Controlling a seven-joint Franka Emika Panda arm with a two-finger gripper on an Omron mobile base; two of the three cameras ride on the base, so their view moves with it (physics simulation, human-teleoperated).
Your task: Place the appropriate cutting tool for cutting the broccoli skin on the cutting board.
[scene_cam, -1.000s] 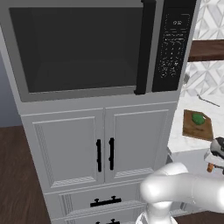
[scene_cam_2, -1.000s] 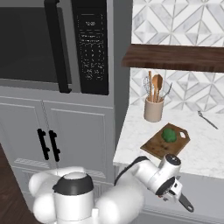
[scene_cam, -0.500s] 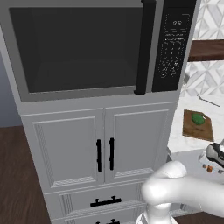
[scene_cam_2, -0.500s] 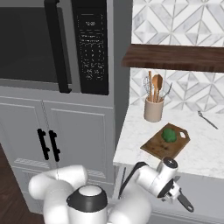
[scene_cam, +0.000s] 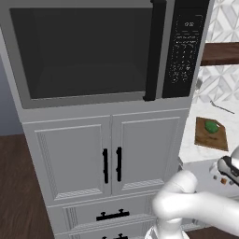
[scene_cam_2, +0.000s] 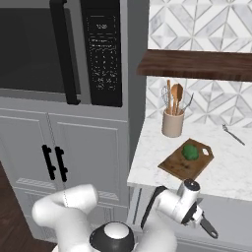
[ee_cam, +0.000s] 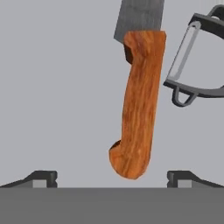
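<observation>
Gripper is held spread above the knife; that knife, beside the peeler, is judged right for broccoli skin.

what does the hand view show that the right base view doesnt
Hand view alone: a knife with a wooden handle and grey blade, and beside it a dark peeler, both lying on a plain grey surface, with the open pincer fingertips spread either side of the knife handle.

Right base view alone: the broccoli on the cutting board, a utensil crock, a fork, the microwave, the wooden shelf and the cabinet doors.

Both: the pincer, seen low below the counter edge in the right base view.
</observation>
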